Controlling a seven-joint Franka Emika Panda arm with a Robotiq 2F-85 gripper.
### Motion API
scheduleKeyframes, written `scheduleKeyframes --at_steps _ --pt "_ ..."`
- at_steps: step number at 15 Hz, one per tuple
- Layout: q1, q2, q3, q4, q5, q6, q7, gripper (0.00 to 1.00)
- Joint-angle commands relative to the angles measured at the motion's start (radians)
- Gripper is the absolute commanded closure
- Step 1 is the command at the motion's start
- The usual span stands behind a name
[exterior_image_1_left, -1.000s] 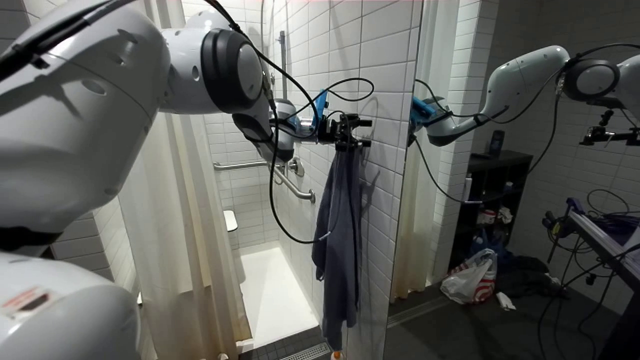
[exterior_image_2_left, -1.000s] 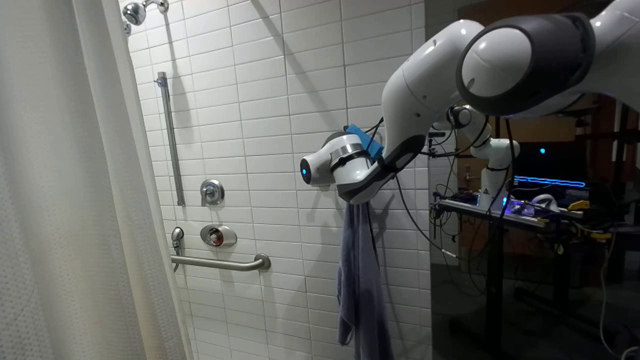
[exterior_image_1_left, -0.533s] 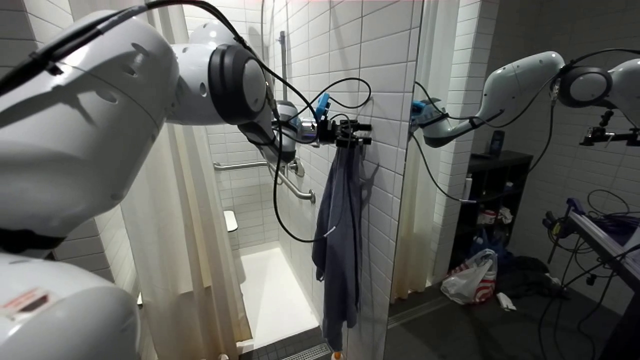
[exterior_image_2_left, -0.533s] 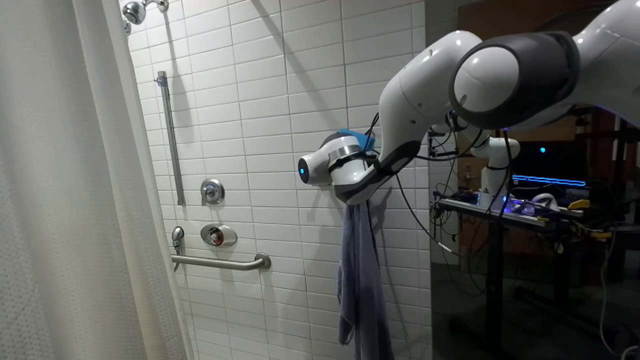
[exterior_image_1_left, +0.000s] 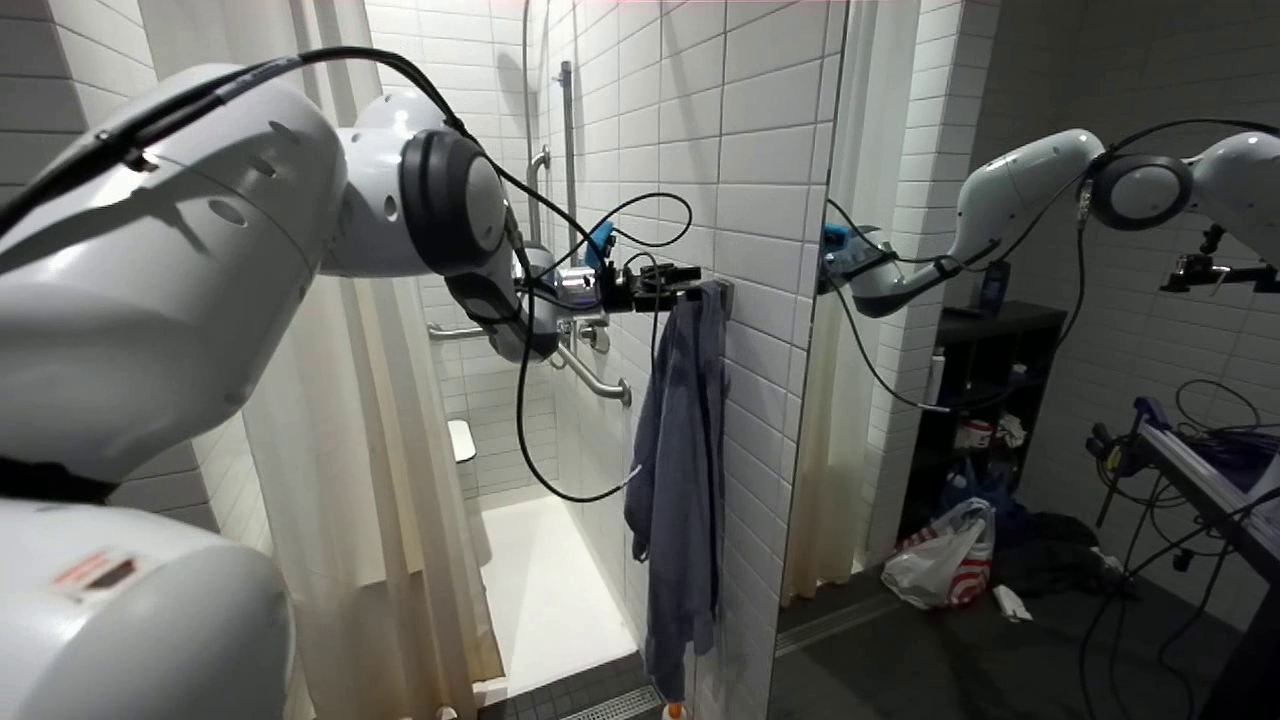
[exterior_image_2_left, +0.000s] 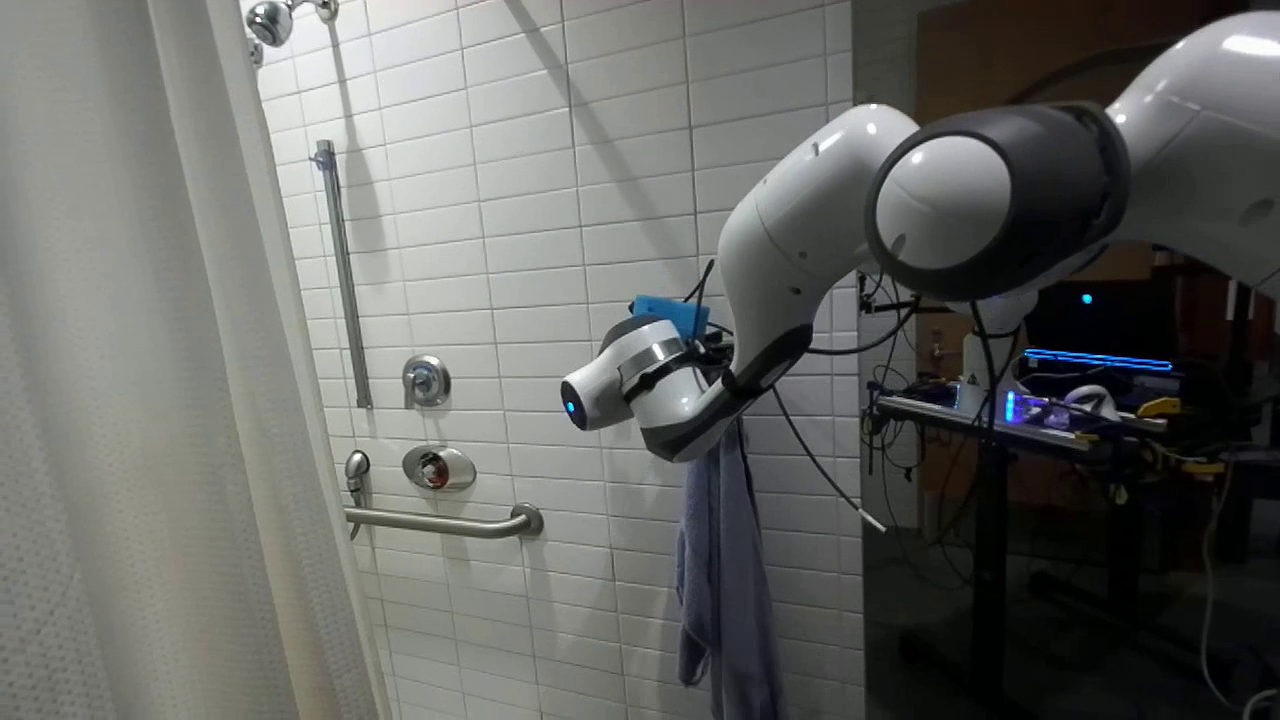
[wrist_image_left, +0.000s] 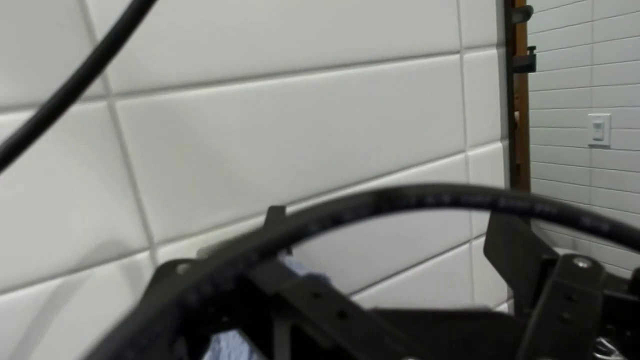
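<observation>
A blue-grey towel hangs against the white tiled wall from a small metal wall mount. My gripper is at the top of the towel, its fingers pointing at the wall. In the wrist view the fingers stand wide apart with wall tiles, a bit of towel and a black cable showing between them. Bits of towel show beside and behind the left finger; whether it touches the cloth I cannot tell. In an exterior view the towel shows below the wrist, which hides the gripper there.
A pale shower curtain hangs beside the arm, also in an exterior view. A metal grab bar and shower valve are on the wall. A mirror adjoins it. A black cable loops across the gripper.
The arm has lowered and my gripper has drawn back from the wall and tilted. The wall mount at the towel's top now shows. The towel still hangs in the same place.
</observation>
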Motion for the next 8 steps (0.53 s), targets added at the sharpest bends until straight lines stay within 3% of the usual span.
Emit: scheduleKeyframes --at_steps 1,8 --pt "0.002 0.007 0.006 0.002 -0.002 -0.003 0.001 0.0" --pt "-0.017 0.007 0.002 0.019 -0.004 0.004 0.002 0.0"
